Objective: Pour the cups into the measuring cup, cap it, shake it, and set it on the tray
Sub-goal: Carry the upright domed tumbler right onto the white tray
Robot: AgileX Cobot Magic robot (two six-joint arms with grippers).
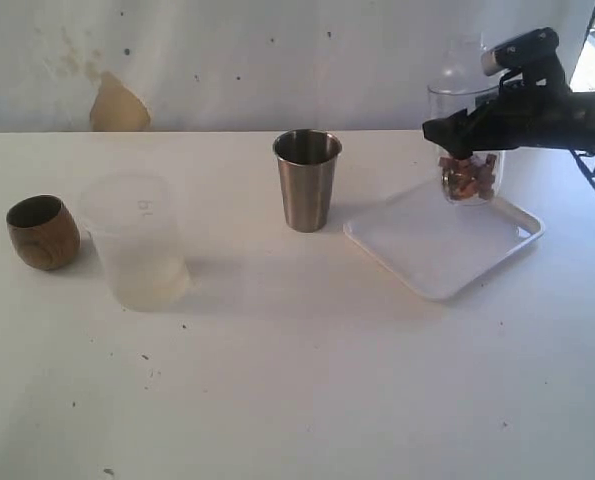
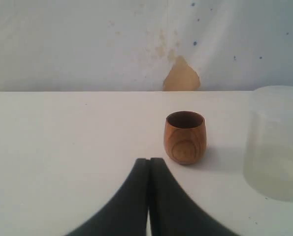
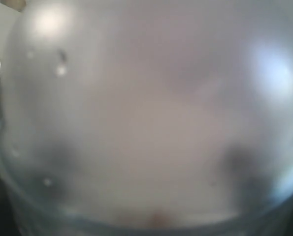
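**A:** Domed clear cap (image 3: 146, 108) fills the right wrist view! And the right gripper (image 1: 443, 132)?

**B:** Jaws spread wide, clasping the measuring cup (image 1: 467, 182) at mid-height, brown bits inside, at the far corner of the tray (image 1: 417, 255).

**A:** And the left gripper (image 2: 149, 169)?

**B:** Pinched shut, empty, well back from the wooden cup (image 2: 184, 137), with the frosted cup (image 2: 275, 147) beside it.

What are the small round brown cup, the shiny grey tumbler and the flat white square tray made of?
The small round brown cup looks like wood, smooth-finished: curved grain rings show. The shiny grey tumbler seems brushed steel, given its soft metallic reflections. The flat white square tray is probably plastic: even, slightly glossy white with a moulded rim.
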